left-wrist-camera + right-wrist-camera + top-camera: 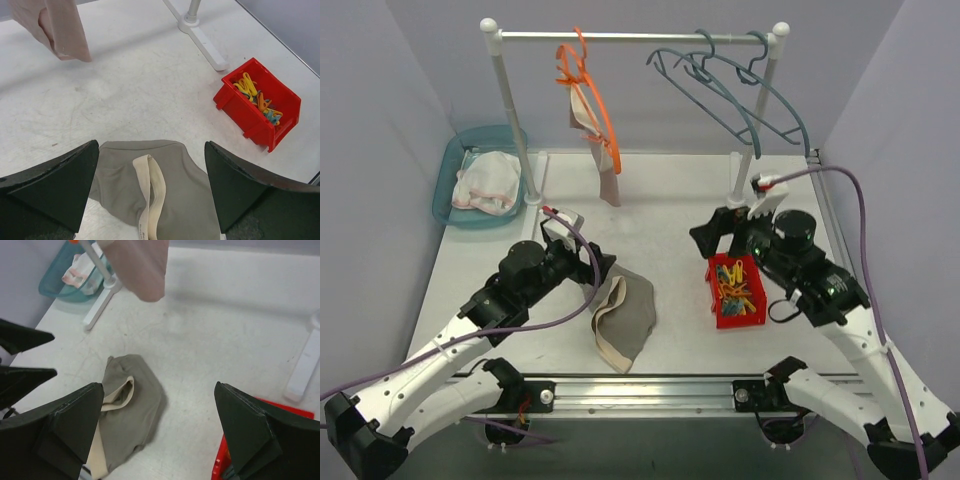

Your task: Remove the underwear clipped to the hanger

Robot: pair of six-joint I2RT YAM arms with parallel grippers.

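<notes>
The left gripper has its jaws spread wide with nothing clamped between them. The taupe briefs lie crumpled on the table directly beneath and just ahead of that gap, the cream waistband running down near its middle. Neither finger touches the cloth.

The right gripper also has its jaws fully apart and holds nothing. From its jaws, the same taupe briefs lie ahead and below, nearer the finger on the far side from the red bin. The bin sits just beside the other finger and holds coloured clips. The two grippers face each other across the taupe briefs.

The dusty pink briefs hang from the orange hanger on the rack, above and well ahead of both sets of jaws. Their lower edge shows at the top of each wrist view.

The white briefs with pink trim lie in the teal basket, well apart from both grippers, far beyond the right jaws and off to the outer side of the left ones.
</notes>
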